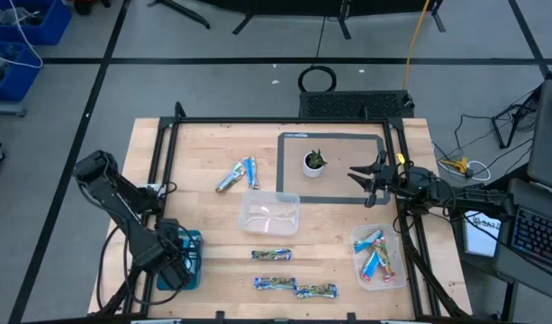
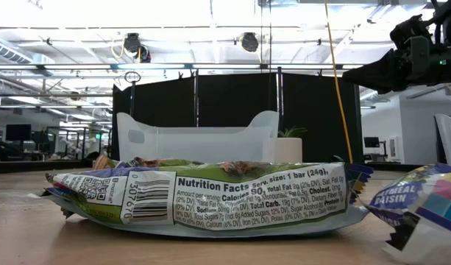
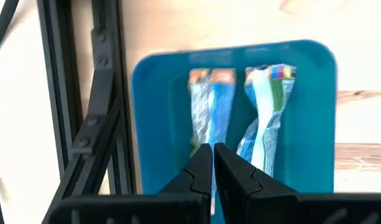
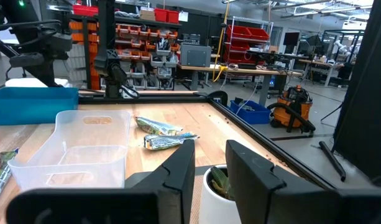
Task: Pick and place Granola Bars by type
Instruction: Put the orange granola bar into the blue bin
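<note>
Hovering over the blue tray (image 3: 234, 118), the left gripper (image 3: 212, 163) is seen with its fingers almost together and nothing between them; two bars (image 3: 240, 115) lie side by side in the tray. The right gripper (image 4: 210, 163) is held to the right of the small plant pot (image 1: 313, 163), well away from the tray, fingers slightly apart and empty. More bars (image 1: 294, 286) lie well to the right of the tray, others (image 1: 375, 254) in a clear tub (image 1: 394, 277) far from it.

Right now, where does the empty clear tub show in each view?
High view: the clear tub sits at the middle of the table.
Low view: mid-picture, behind the green-wrapped bar.
Left wrist view: not in it.
Right wrist view: left of centre, close by.
Shared landmark: the white plant pot, near the tub in all three.
</note>
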